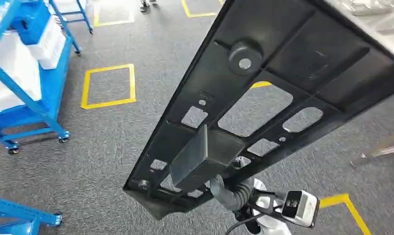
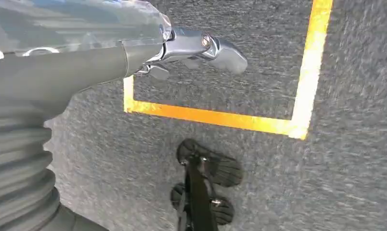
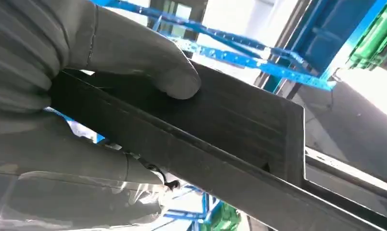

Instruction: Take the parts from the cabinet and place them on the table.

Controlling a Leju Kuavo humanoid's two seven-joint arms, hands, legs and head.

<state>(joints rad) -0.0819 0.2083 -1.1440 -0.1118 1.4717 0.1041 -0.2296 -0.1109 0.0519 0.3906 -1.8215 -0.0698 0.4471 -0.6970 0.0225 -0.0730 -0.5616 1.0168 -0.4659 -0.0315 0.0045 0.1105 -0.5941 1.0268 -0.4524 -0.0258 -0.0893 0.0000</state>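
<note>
1. Grey carpet (image 1: pixel 136 44) marked with yellow tape squares (image 1: pixel 108 86) covers the room in the head view.
2. Right hand (image 3: pixel 85 96): in the right wrist view its thick grey thumb (image 3: pixel 148 62) presses on one face of a flat black part (image 3: pixel 220 139) while the other fingers (image 3: pixel 71 163) close against the opposite face, so the hand grips the part near its end.
3. In the head view the black plastic panel (image 1: pixel 283 63) is held up in the air, running slantwise from low in the middle of the picture to the upper right corner. It is long, ribbed, with several cut-out windows through which the carpet shows, a round boss (image 1: pixel 244 54) and a box-shaped block (image 1: pixel 205 156) at the lower end. The right wrist's ribbed cover (image 1: pixel 229 193) comes up under that lower end.
4. Left hand (image 2: pixel 191 50): seen in the left wrist view above the carpet, near a corner of yellow tape (image 2: pixel 297 130). It holds nothing; one finger sticks out straight, the other fingers are mostly hidden, so I cannot tell how they lie.
5. Blue wheeled racks (image 1: pixel 28 98) with white bins (image 1: pixel 48 41) stand at the left edge of the head view, well apart from the panel.
</note>
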